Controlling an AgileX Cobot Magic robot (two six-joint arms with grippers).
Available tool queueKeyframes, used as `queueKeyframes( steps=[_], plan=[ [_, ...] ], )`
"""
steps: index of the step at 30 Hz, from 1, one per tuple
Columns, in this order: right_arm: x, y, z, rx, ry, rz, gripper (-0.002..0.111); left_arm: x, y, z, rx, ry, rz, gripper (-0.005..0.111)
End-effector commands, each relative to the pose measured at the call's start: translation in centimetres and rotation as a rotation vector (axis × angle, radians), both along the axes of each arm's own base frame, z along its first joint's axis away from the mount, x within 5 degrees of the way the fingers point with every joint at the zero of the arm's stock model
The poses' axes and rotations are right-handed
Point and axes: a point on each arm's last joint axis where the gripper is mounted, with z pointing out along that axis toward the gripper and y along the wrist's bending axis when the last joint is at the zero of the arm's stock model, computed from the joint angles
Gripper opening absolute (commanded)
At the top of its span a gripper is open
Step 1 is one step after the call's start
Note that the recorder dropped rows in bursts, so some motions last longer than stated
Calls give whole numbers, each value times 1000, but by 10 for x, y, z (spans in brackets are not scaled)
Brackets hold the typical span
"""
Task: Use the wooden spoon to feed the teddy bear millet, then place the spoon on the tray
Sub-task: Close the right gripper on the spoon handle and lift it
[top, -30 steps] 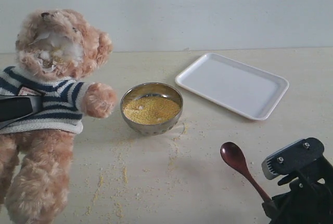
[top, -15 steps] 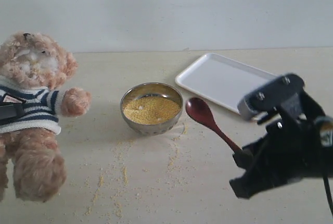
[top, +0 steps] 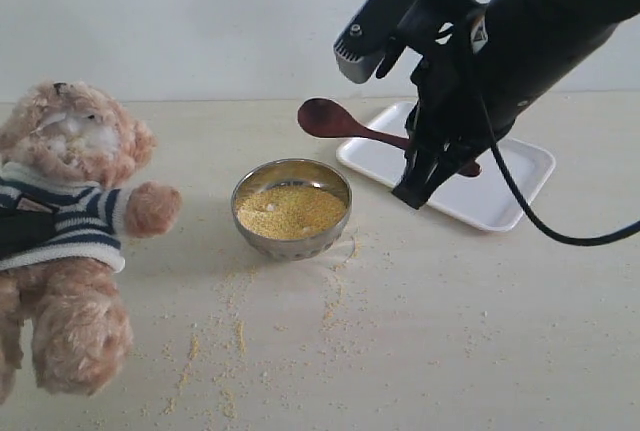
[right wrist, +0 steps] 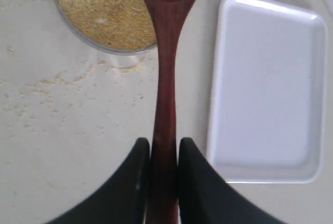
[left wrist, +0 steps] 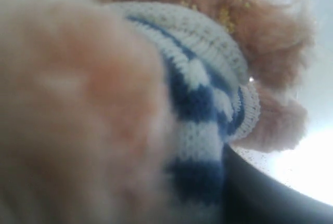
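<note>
The pale matte table carries the bowl and the tray. The fluffy bear in a ribbed striped sweater hangs at the left with the left gripper against its chest; that gripper is clamped on the bear. The smooth white tray lies at the back right. The round steel bowl holds grainy yellow millet. The right gripper pinches the glossy spoon by its thin handle. A moment ago the spoon was low beside the bowl; now it is raised level over the tray's near corner.
</note>
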Motion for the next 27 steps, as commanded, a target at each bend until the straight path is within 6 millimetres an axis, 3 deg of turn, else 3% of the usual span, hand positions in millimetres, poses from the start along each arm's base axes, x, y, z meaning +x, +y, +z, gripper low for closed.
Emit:
queueKeyframes(
  steps=[1,4,17,22,27],
  plan=[
    [11,-5,4,-135,-105,55,0,-3,-2,-10,-61,67,10,5],
    [16,-9,4,-226,-162,92,0,-3,-1,-12,-70,76,32,5],
    [17,-7,5,-281,-204,206,0,-2,-2,-11,-85,68,37,5],
    [14,-10,1,-418,-203,373,0,-5,-6,-10,-86,66,-27,5],
    [16,-7,3,-415,-245,412,0,-6,-6,-10,-86,67,-39,5]
  ],
)
